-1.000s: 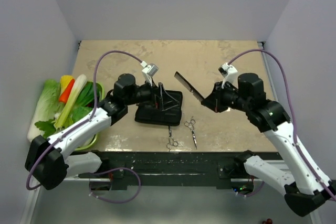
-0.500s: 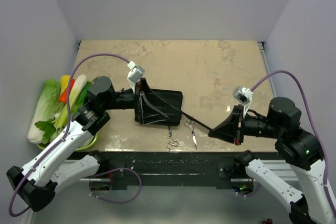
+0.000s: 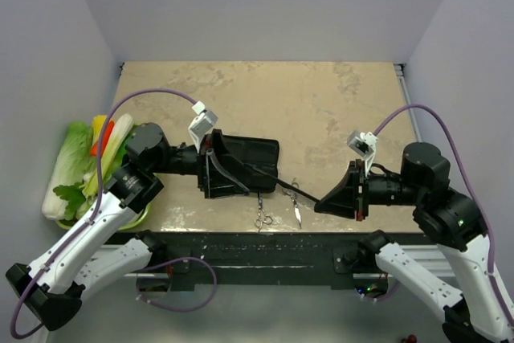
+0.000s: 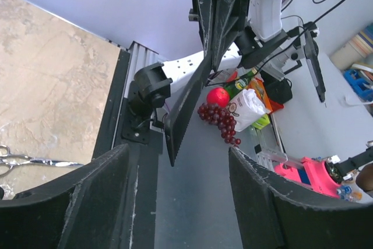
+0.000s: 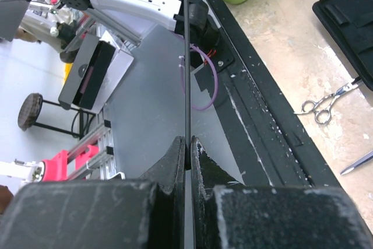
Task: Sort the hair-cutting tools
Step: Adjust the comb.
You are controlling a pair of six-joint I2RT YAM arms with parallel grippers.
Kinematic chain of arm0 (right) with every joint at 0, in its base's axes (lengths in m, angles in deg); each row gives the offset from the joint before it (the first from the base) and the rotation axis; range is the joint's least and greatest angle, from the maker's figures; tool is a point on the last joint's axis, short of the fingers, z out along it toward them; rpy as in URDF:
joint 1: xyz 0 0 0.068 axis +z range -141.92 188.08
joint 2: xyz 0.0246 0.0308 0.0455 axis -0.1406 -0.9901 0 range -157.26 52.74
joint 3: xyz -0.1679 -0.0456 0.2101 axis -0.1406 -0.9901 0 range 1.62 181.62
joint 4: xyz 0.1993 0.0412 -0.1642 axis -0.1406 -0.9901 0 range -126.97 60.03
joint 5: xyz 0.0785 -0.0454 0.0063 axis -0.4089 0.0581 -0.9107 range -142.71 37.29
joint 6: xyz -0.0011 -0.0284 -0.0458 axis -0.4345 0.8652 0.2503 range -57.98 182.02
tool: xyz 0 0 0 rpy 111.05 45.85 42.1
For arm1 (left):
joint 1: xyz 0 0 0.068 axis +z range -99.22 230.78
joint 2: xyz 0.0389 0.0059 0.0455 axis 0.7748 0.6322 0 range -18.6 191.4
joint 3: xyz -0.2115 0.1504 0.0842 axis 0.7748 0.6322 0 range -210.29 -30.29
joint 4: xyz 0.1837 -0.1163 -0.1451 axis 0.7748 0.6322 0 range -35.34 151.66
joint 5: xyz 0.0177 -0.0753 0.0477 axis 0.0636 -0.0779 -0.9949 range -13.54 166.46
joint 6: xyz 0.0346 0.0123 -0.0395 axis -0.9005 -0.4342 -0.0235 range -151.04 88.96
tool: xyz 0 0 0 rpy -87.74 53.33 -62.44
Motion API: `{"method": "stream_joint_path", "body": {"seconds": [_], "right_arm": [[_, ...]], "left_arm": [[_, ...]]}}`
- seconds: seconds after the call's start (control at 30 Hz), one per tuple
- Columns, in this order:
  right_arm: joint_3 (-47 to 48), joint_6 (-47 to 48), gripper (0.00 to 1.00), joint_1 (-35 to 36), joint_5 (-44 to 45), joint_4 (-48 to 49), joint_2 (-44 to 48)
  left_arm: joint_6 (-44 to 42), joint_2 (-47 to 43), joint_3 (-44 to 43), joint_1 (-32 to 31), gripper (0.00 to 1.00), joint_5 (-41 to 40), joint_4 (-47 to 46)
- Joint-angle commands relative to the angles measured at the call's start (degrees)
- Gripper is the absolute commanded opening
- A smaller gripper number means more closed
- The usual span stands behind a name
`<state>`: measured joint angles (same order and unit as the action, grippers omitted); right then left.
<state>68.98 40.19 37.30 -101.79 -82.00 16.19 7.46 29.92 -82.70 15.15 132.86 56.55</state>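
A slim black comb (image 3: pixel 285 183) hangs over the table's front, with my right gripper (image 3: pixel 323 202) shut on its right end. The comb (image 5: pixel 186 39) shows edge-on as a thin line rising from my right gripper (image 5: pixel 187 144). Its free tip points at the black fabric case (image 3: pixel 250 157). My left gripper (image 3: pixel 213 171) is at the case's left end. My left gripper (image 4: pixel 178 161) has its jaws wide apart with nothing between them, and the comb (image 4: pixel 186 94) shows beyond. Two silver scissors (image 3: pixel 263 218) (image 3: pixel 295 208) lie near the front edge.
A green basket (image 3: pixel 132 218) of vegetables (image 3: pixel 84 158) stands at the table's left edge. A black rail (image 3: pixel 265 247) runs along the front edge, close below the scissors. Grey walls close in the left, back and right sides.
My right arm swung from mid-table to the front, turning the comb until it points at the case. My left arm drew back left, and its jaws narrowed slightly.
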Motion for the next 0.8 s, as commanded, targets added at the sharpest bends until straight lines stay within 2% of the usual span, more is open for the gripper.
{"method": "stream_joint_path", "body": {"seconds": [0.0, 0.53, 0.67, 0.7, 0.77], "right_arm": [[0.1, -1.3, 0.0, 0.1, -2.2, 4.7, -1.8], [-5.1, -2.6, 0.0, 0.1, -3.1, 8.9, -2.6], [-5.4, -2.3, 0.0, 0.1, -3.0, 9.1, -3.3], [-5.3, -2.2, 0.0, 0.1, -3.0, 9.1, -3.4], [-5.3, -1.9, 0.0, 0.1, -3.0, 9.1, -3.7]], "left_arm": [[1.5, -0.5, 1.0, 0.1, 0.7, 2.6, -3.0], [-0.5, 0.6, -2.4, 0.1, 0.63, 2.7, -0.1], [-0.8, 1.4, -2.8, 0.2, 0.53, 2.6, -0.2], [-1.1, 1.6, -2.6, 0.2, 0.43, 2.5, -0.2], [-1.5, 2.0, -2.6, 0.1, 0.37, 2.2, 0.0]]}}
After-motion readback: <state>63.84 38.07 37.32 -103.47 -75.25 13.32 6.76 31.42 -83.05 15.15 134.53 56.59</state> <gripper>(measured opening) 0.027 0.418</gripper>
